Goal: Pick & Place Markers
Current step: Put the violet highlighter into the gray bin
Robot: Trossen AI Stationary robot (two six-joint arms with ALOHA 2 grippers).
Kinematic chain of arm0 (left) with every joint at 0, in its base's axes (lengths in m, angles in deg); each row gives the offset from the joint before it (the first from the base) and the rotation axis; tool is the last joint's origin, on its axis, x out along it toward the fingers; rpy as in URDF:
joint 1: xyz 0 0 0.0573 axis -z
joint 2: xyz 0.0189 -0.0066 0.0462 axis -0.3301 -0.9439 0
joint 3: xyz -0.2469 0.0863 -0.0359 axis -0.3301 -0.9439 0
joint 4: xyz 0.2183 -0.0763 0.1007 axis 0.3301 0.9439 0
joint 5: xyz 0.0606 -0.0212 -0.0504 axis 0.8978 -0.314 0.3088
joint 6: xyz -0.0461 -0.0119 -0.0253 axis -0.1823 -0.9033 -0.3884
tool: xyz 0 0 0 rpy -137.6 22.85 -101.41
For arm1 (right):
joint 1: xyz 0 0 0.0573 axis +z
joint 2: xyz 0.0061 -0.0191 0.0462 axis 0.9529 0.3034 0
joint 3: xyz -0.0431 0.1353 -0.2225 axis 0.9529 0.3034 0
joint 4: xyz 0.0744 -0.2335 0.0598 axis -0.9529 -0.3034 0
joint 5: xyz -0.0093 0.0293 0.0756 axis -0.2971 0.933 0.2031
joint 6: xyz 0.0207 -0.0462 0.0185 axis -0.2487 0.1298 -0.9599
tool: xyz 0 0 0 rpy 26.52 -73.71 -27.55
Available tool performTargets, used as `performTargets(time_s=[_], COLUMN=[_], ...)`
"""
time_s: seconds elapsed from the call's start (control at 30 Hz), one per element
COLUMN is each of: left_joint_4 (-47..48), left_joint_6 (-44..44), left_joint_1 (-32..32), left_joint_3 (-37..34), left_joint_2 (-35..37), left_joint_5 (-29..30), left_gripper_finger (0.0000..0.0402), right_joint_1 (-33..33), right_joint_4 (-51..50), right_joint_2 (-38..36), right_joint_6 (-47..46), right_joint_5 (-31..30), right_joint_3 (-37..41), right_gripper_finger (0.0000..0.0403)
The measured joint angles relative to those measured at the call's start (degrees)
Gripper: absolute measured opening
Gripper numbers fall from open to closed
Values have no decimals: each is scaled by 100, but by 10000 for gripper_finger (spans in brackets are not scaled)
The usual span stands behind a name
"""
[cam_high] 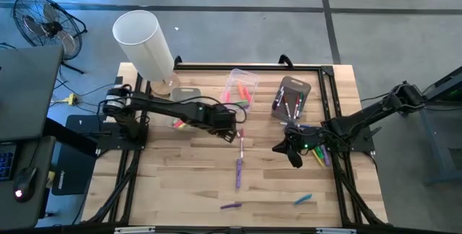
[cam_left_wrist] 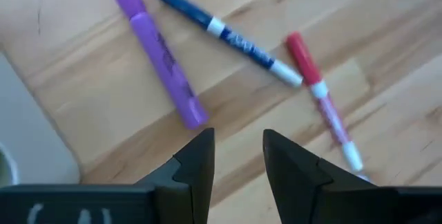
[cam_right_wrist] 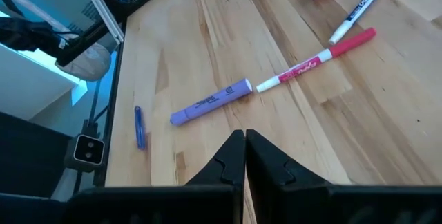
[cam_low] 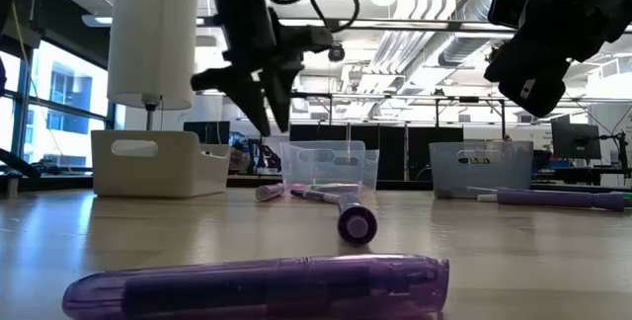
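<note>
The left claw (cam_left_wrist: pixel 238 158) hangs over the middle of the tabletop (cam_high: pixel 180 183) with its fingers partly spread and nothing in them. Just ahead lie three markers: purple (cam_left_wrist: pixel 160 51), blue (cam_left_wrist: pixel 228 36) and red (cam_left_wrist: pixel 319 92). They lie close together, so the claw could bump one and roll it away. The right claw (cam_right_wrist: pixel 244 156) is pressed together, empty, near the right side.

Grey concrete floor (cam_high: pixel 238 3) with dark seams around the light butcher-block wooden table (cam_high: pixel 180 180). Black round floor fan (cam_high: pixel 45 23) off one corner. White cylindrical lampshade (cam_low: pixel 150 39) stands at the table's far edge. Exposed silver ceiling ducts (cam_low: pixel 434 48) with strip lights; tall windows (cam_low: pixel 54 113) bright with daylight.
</note>
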Motion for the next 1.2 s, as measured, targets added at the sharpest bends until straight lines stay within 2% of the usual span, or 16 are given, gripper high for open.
performTargets(time_s=[0.4, 0.87, 1.2], left_joint_4=[-86, 185, 98], left_joint_6=[-9, -149, -138], left_joint_1=[-404, -569, -564], left_joint_3=[12, 12, 13], left_joint_2=[-638, -880, -1211], left_joint_5=[-84, 141, -189], left_gripper_finger=[122, 122, 122], right_joint_1=[0, 0, 0], right_joint_4=[-28, -29, -33], right_joint_2=[0, 0, 0], right_joint_6=[2, 109, 151], right_joint_5=[0, 4, 4], right_joint_3=[0, 0, 0], right_gripper_finger=[2, 1, 0])
